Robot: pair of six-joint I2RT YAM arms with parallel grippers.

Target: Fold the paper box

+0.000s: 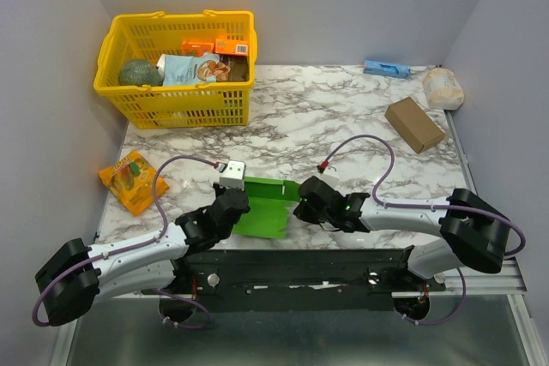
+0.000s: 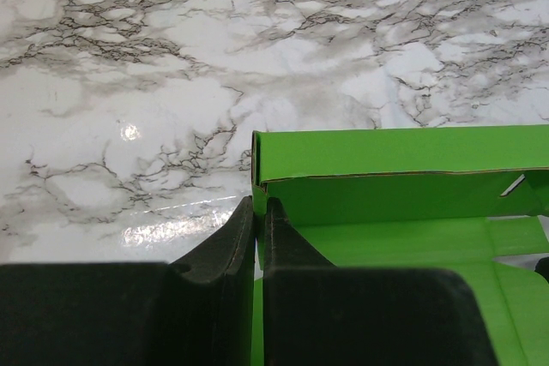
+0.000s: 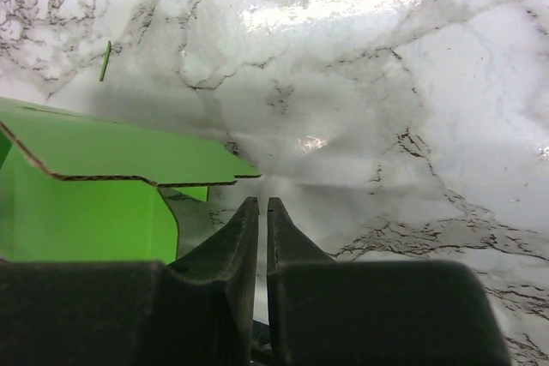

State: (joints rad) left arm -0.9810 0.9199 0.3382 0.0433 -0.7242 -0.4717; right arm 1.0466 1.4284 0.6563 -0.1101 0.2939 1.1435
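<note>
Mid-fold: left end effector (image 2: 257, 216) clamped on the 9 o'clock wall of the paper box (image 1: 268, 205), right end effector (image 3: 262, 212) tips together beside its 3 o'clock flap, which likely needs lifting next.

A white marble-patterned table (image 1: 343, 117) with grey veins carries a yellow basket (image 1: 176, 90) at its far left corner. Just in front of the basket, at the table's left edge, lies an orange packet (image 1: 130, 179); further forward and to the basket's right sits a green paper box (image 1: 268, 208). Well to the basket's right lie a brown cardboard box (image 1: 414, 123), a small blue item (image 1: 386, 68) and a pale wrapped bundle (image 1: 443, 87).
</note>
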